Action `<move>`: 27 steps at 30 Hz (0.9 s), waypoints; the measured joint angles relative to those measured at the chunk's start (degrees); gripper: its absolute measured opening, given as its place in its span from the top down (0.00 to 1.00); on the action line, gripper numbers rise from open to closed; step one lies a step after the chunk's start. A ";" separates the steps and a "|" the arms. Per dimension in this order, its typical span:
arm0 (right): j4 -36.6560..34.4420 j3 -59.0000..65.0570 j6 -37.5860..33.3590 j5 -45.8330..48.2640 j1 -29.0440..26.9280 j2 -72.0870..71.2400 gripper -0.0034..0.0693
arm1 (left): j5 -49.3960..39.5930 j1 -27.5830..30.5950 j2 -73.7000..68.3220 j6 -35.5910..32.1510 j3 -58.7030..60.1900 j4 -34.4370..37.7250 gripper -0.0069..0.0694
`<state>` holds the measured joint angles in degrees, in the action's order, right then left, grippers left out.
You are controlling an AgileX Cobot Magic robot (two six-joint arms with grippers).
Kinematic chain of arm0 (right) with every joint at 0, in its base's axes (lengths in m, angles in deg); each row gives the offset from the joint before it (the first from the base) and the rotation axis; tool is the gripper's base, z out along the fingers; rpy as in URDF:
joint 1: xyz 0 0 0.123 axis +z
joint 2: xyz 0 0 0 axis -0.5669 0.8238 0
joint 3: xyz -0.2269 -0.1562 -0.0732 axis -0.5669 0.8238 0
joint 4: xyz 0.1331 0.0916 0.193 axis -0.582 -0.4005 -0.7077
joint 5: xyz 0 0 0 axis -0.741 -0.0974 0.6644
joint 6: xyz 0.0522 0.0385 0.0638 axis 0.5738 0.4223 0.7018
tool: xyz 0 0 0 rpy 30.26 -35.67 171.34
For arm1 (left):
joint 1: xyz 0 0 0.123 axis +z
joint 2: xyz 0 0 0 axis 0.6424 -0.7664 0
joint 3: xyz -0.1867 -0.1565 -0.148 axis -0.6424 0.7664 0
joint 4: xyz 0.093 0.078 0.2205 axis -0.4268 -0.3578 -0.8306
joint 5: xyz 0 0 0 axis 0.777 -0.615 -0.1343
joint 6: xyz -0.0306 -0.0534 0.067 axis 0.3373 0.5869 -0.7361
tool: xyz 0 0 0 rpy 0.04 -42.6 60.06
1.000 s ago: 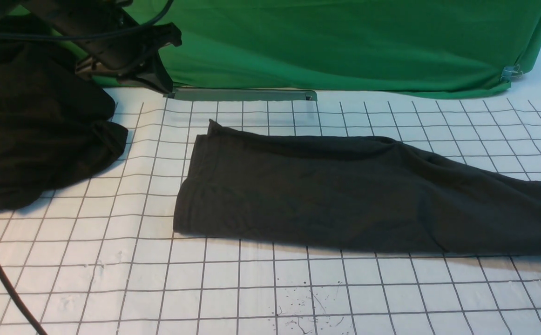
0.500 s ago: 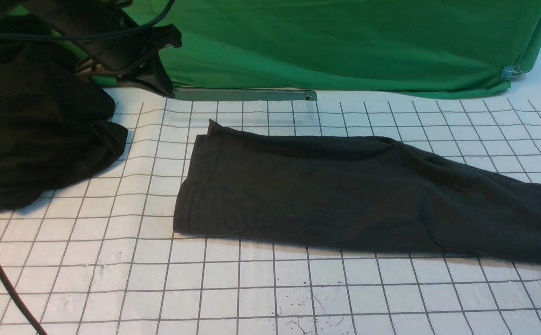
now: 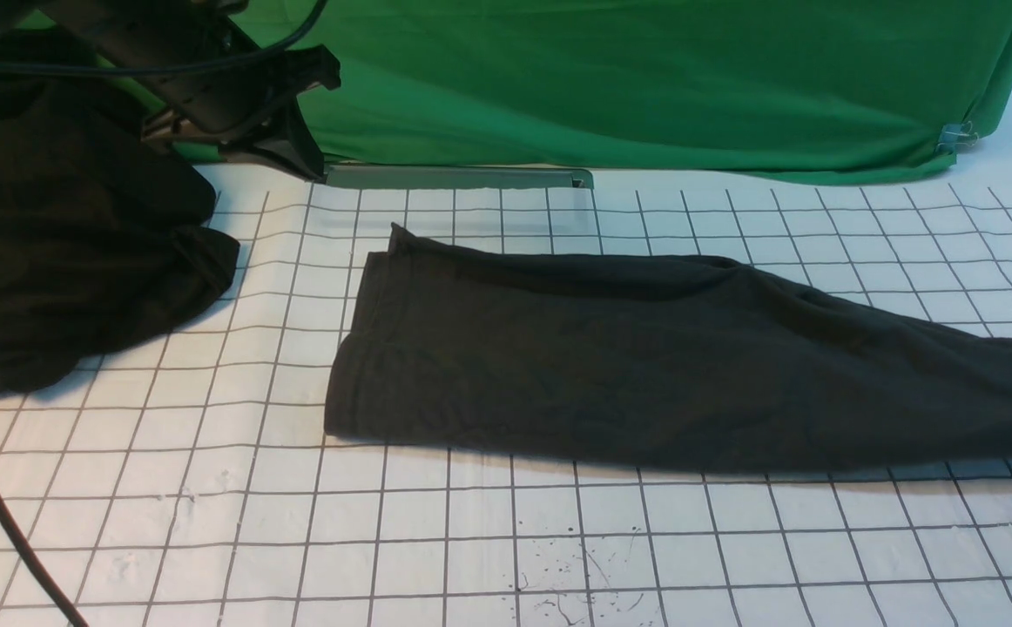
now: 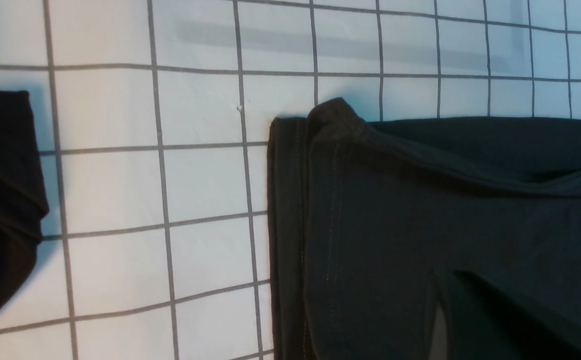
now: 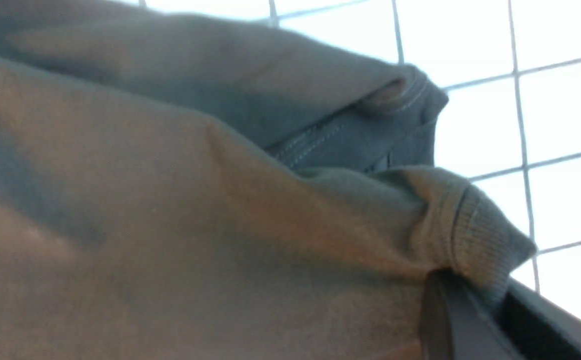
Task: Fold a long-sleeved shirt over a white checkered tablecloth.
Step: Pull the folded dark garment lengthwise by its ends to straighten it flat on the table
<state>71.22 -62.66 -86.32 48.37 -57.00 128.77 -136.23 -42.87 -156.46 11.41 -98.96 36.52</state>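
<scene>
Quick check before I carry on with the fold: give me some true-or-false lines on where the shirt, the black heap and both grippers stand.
1. The long-sleeved shirt lies as a long folded strip on the white checkered tablecloth. True.
2. The black heap touches the shirt. False: bare squares separate them.
3. The left gripper grips the shirt's hem. False: it is shut on nothing, clear of the cloth.
4. The right gripper pinches the shirt's ribbed cuff. True.
5. The draped cloth behind is blue. False: it is green.

Left arm [image 3: 201,87] raised far left, left claw [image 4: 450,300] closed, right claw [image 5: 490,315] clamped on long-sleeved shirt [image 5: 170,225]
</scene>
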 joint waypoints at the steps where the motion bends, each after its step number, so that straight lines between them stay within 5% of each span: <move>1: 0.00 -0.05 0.00 -0.08 0.00 0.00 0.91 | 0.00 0.00 0.00 0.00 0.00 0.00 0.91; 20: -1.09 -1.36 0.00 -8.27 0.24 -1.22 0.88 | 0.82 0.00 0.00 0.00 0.00 0.08 0.91; 27: -1.09 -1.36 0.00 -13.13 0.24 7.19 0.72 | 0.86 0.00 0.00 1.73 0.00 -0.38 0.91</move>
<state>70.13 -64.02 -86.32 35.25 -56.76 135.96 -135.37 -42.87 -156.46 13.13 -98.96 36.14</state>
